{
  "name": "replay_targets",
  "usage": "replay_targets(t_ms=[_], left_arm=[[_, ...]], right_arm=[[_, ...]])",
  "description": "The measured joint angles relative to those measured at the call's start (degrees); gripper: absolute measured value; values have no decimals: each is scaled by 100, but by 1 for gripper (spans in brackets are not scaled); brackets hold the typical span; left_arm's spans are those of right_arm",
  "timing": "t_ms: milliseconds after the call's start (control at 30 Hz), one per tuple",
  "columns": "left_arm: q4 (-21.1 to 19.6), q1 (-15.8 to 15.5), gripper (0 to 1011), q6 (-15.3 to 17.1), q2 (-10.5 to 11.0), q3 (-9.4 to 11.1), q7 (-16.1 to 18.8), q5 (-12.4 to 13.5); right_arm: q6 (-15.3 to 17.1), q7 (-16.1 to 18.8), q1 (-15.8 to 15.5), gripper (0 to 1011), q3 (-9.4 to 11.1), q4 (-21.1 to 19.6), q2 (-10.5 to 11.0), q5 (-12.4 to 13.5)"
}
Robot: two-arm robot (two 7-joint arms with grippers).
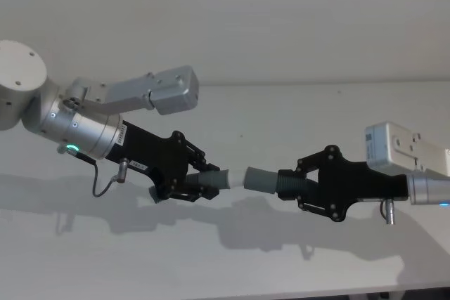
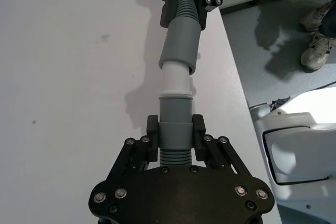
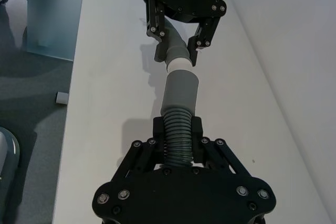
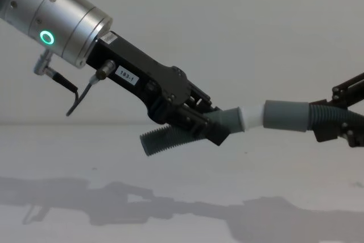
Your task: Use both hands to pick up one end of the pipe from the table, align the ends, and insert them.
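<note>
The 2 hose pieces were held in the air above the matt white table (image 1: 295, 110), end to end. The left gripper (image 1: 199, 186), black and angular on a thick brushed-silver arm with a green glowing ring (image 4: 46, 38), was clamped on the smooth grey collar of the left hose piece (image 4: 170, 138); that piece's ribbed body bent down and back from the fingers (image 2: 151, 141). Its narrow white tip (image 4: 251, 116), smooth and cylindrical, pointed toward the other arm.

The right gripper (image 1: 297, 187), of the same black plate build studded with small screws, was clamped on the ribbed, spring-like body of the right hose piece (image 3: 178, 129). That piece's wider smooth grey socket collar (image 1: 261, 180) faced the white tip. In the chest and left wrist views the tip's end met the socket mouth, most of its white length exposed; how far it sat inside could not be told.
</note>
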Motion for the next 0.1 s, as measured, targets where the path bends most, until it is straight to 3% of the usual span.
replay_targets(t_ms=[100], left_arm=[[0,-1,339,1,1,2,4,2]], right_arm=[[-3,3,1,252,-1,0,1,0]])
